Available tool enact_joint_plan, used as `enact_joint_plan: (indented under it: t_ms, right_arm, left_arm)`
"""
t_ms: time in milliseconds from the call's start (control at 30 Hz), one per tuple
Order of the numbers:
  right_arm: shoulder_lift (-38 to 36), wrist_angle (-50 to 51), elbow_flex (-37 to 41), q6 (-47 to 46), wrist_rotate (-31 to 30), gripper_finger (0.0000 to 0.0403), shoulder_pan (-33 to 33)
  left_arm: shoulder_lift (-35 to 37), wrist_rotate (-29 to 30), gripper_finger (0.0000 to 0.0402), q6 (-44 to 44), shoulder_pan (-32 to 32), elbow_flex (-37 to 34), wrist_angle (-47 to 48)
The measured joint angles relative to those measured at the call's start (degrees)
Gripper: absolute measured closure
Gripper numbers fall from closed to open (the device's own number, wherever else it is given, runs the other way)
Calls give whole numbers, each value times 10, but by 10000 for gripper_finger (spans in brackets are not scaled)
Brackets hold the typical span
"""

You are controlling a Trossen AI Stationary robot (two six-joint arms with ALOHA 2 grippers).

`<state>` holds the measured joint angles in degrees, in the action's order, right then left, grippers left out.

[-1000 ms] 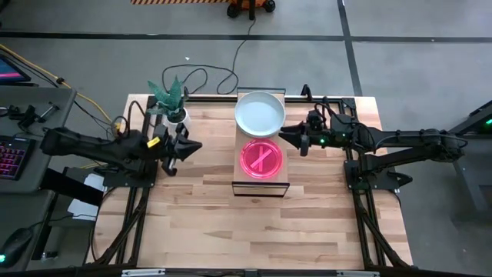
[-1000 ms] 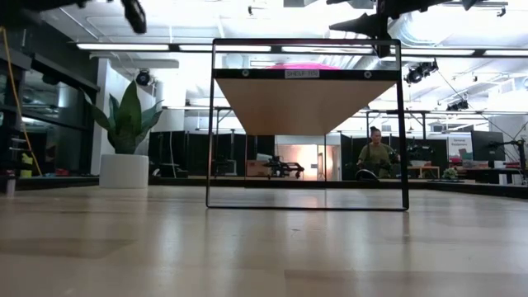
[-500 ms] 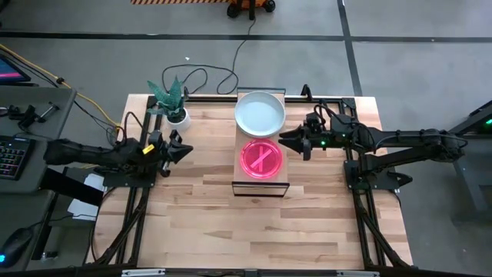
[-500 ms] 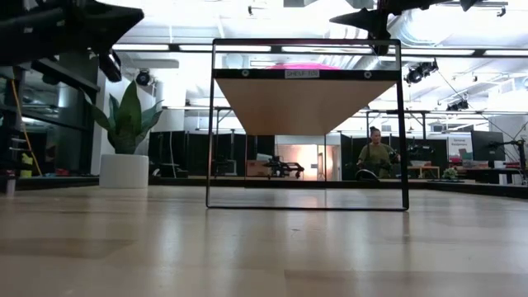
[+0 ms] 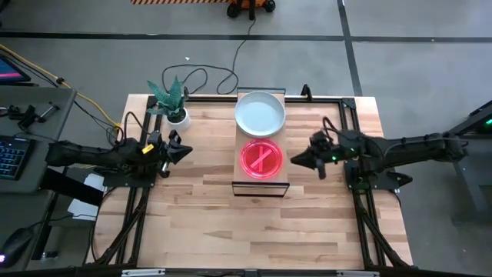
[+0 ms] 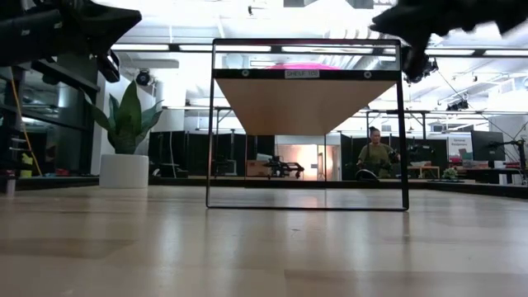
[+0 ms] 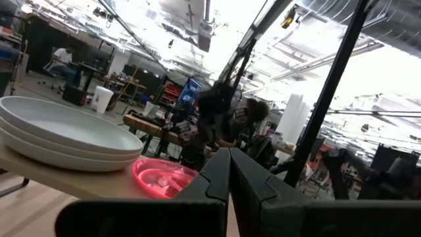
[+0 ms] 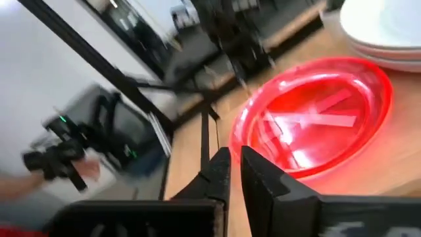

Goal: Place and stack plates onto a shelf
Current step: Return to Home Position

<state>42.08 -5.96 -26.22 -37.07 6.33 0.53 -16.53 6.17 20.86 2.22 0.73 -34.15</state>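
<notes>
The shelf stands mid-table, a wood board on a thin black frame. A stack of whitish plates rests on its far end, and a pink plate lies flat just nearer; whether more pink plates lie under it I cannot tell. My right gripper hovers right of the pink plate, fingers nearly together, nothing between them. My left gripper hangs shut and empty left of the shelf, pointing at it.
A small white pot with a green plant stands at the table's far left corner, close behind my left arm. Cables trail off the far edge. Bare wood lies in front of the shelf. A person sits far off in the room.
My right gripper has drawn away from the shelf, toward the table's right and near edges, from beside the gap between the two stacks to beside the pink plate. My left gripper has pulled back a little toward the left edge and come lower. The plates have stayed put.
</notes>
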Motion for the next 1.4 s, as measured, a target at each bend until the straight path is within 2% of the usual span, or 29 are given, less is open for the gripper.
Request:
enact_joint_plan:
  t_ms: [167, 433, 600, 767, 1033, 1400]
  right_arm:
    - [-78, -194, 143, -5, -15, 399, 10]
    - [-203, -225, 254, 39, 0, 402, 11]
    - [-258, -166, 256, 126, -1, 402, 11]
    - [-279, -99, 256, 191, -14, 403, 11]
    - [-279, -10, 256, 191, -20, 403, 11]
    - [-279, 46, 256, 191, -21, 403, 11]
  left_arm:
    - [0, 0, 401, 0, 0, 0, 0]
    - [0, 0, 401, 0, 0, 0, 1]
    - [0, 0, 401, 0, 0, 0, 1]
    - [0, 0, 401, 0, 0, 0, 1]
    - [0, 0, 401, 0, 0, 0, 1]
    - [0, 0, 401, 0, 0, 0, 1]
